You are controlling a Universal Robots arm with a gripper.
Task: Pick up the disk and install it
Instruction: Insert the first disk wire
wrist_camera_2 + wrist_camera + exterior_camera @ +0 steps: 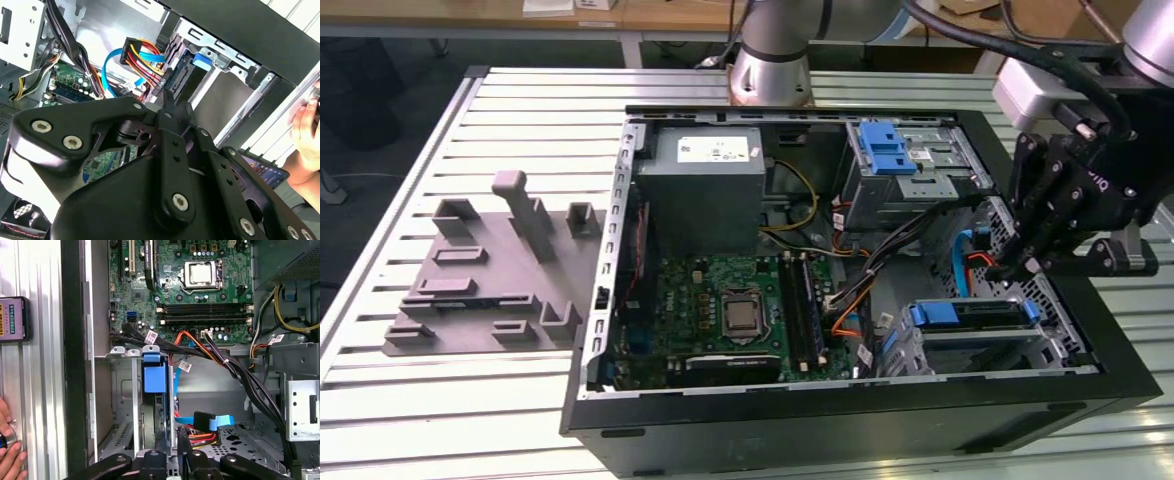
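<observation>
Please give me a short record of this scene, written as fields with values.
setting: open computer case on a slatted metal table
disk: in blue carrier, seated in the drive bay
gripper: above the case, near the bay, holding nothing
motherboard: exposed
beside case: grey fixture
person: hand at the table edge

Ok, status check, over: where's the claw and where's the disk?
Claw above the case, near the drive cage. Disk sitting in the cage, blue carrier showing. Cables lie below the claw.
</observation>
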